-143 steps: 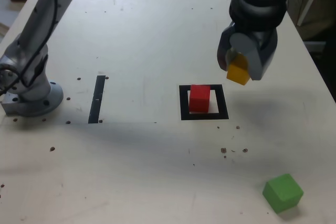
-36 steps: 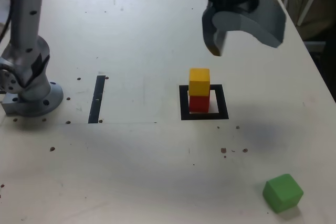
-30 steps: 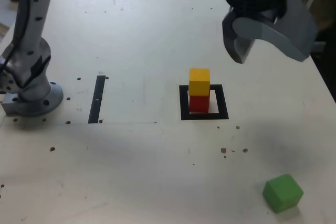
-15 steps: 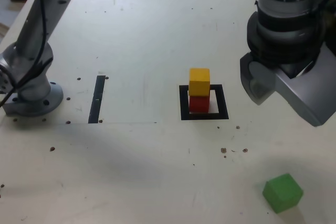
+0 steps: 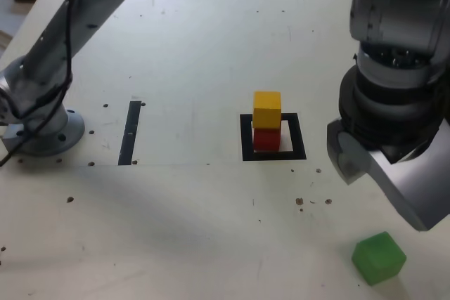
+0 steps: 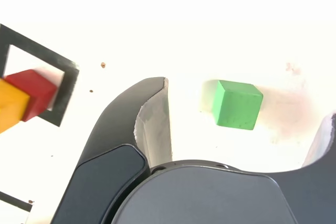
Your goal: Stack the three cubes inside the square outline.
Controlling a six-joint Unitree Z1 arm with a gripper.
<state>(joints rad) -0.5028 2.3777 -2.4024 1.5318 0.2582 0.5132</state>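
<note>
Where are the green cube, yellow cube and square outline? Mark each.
green cube [image 5: 379, 258], exterior view, on its top face.
yellow cube [image 5: 266, 109], exterior view, on its front face, atop the red cube [image 5: 266, 139].
square outline [image 5: 274, 154], exterior view, on the near strip of black tape.

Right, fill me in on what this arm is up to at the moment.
A single robot arm is stacking cubes. The yellow cube sits on the red cube inside the square outline. The gripper is open and empty, above the table near the green cube, which lies loose toward the exterior view's lower right. In the wrist view, that cube shows between the open jaws.
</note>
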